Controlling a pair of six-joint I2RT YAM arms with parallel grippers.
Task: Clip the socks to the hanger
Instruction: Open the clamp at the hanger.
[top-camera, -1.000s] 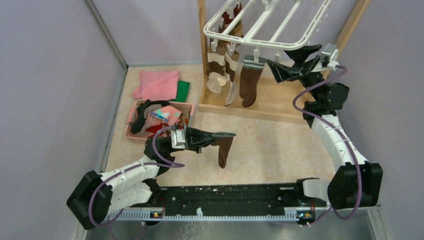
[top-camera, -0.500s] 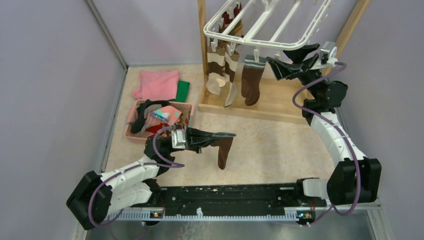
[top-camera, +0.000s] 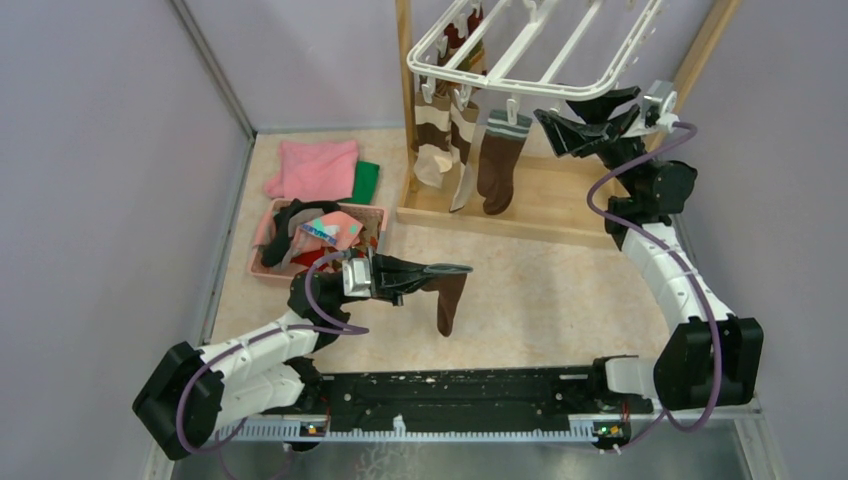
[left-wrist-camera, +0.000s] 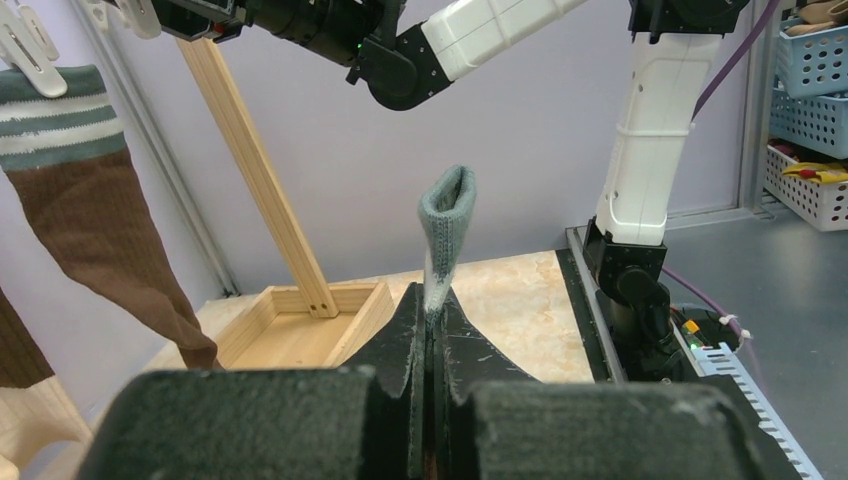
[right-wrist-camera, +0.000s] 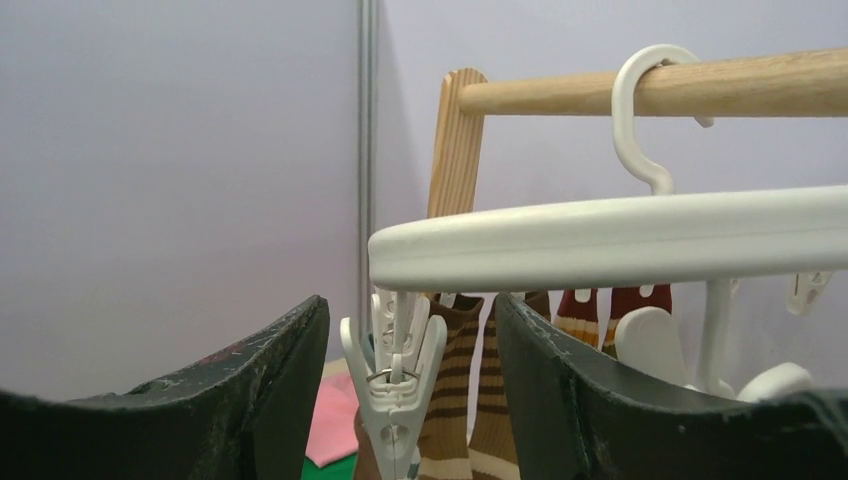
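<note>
My left gripper (top-camera: 455, 269) is shut on the grey cuff of a dark brown sock (top-camera: 447, 303), which hangs from it above the floor mat. The cuff (left-wrist-camera: 446, 225) stands up from the closed jaws (left-wrist-camera: 432, 300) in the left wrist view. The white hanger (top-camera: 520, 50) hangs from the wooden frame. Brown-and-cream striped socks (top-camera: 435, 140) and a brown sock with a grey striped cuff (top-camera: 497, 165) are clipped under it. My right gripper (top-camera: 556, 108) is open under the hanger's near rim (right-wrist-camera: 620, 235). Its jaws stand on either side of a dangling white clip (right-wrist-camera: 392, 395) without touching it.
A pink basket (top-camera: 265, 262) with several loose socks (top-camera: 335, 230) sits at the left. A folded pink cloth (top-camera: 312, 168) and a green cloth (top-camera: 366, 180) lie behind it. The wooden frame's base tray (top-camera: 540, 200) and post (top-camera: 405, 80) stand at the back. Purple walls close both sides.
My right gripper has moved slightly near the hanger's rim and clip. The clipped brown sock swayed a little. My left arm and its sock have not moved.
</note>
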